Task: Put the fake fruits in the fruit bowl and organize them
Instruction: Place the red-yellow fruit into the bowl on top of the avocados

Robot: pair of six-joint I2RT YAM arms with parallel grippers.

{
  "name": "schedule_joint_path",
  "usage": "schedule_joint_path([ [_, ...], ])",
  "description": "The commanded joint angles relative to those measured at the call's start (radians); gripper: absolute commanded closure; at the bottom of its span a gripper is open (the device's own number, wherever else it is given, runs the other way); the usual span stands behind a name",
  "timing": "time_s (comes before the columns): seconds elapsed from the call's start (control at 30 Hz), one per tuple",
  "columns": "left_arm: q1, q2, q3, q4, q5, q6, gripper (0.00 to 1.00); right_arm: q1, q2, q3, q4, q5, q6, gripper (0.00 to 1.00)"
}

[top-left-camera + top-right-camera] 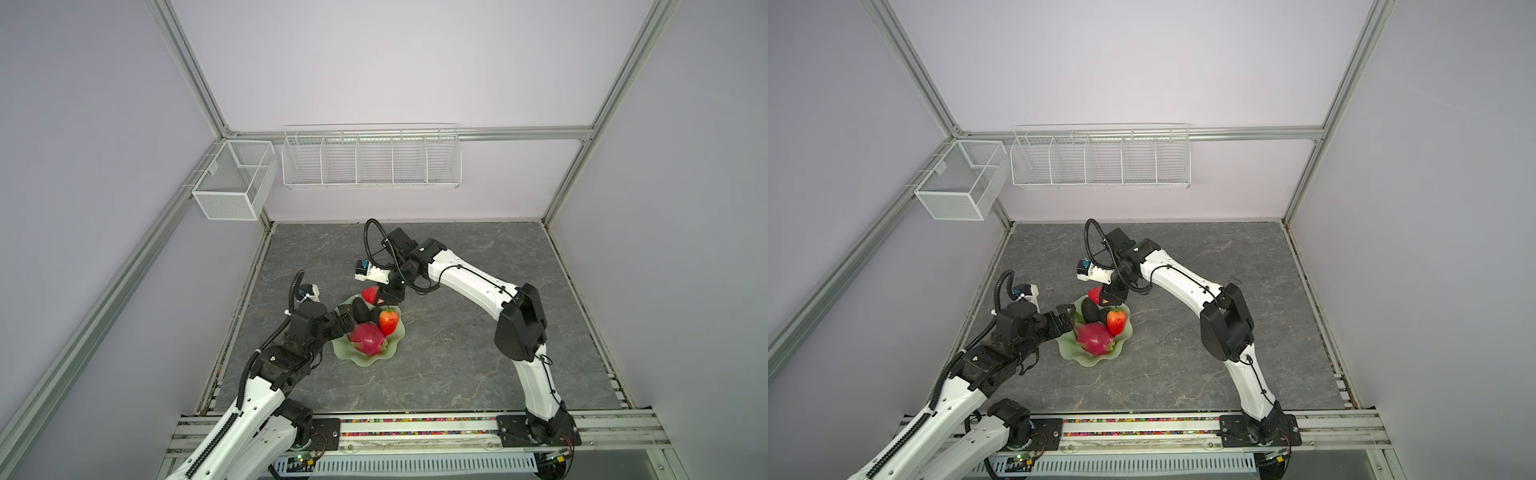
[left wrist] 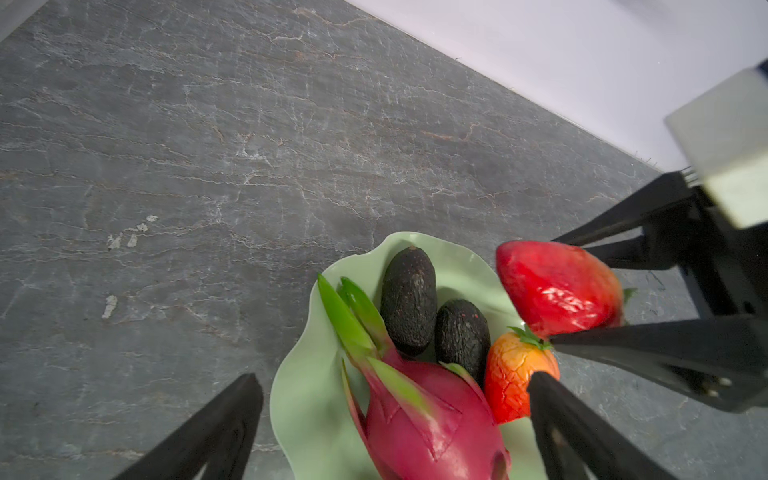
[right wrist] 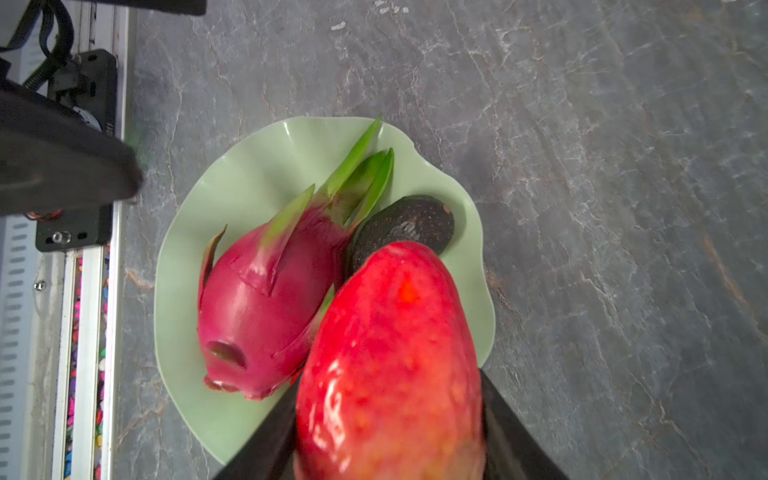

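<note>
The right tool [image 2: 552, 292] squeezes a red strawberry [image 3: 390, 353] and holds it up over the far edge of the fruit bowl [image 1: 365, 360]. Its pointy end aims at the avocados [image 2: 409, 299]. The bowl's middle lies a bit nearer the robot. The left tool [image 1: 345, 319] is wide open beside the bowl.

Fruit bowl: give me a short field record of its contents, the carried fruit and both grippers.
bowl: pale green fruit bowl, wavy rim, on grey table
inside: dragon fruit, two avocados, resting strawberry
right gripper: shut on held strawberry, at the bowl's far rim
left gripper: open, empty, at the bowl's left rim
</note>
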Motion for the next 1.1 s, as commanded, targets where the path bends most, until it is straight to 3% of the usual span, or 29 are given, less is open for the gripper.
schedule_joint_path([
  [0.0,0.007,0.000,-0.014,-0.008,0.007,-0.007,0.01,0.011,0.046,0.073,-0.108,-0.003,-0.081,0.45],
  [0.2,0.008,0.005,-0.023,0.005,0.008,-0.013,0.01,0.036,0.125,0.163,-0.145,0.022,-0.093,0.45],
  [0.67,0.009,-0.031,-0.039,0.014,0.008,-0.005,0.00,0.037,0.189,0.190,-0.110,0.103,-0.098,0.41],
  [1.07,0.010,-0.029,-0.042,0.025,0.018,-0.004,0.00,0.038,0.157,0.198,-0.080,0.128,-0.080,0.13],
])
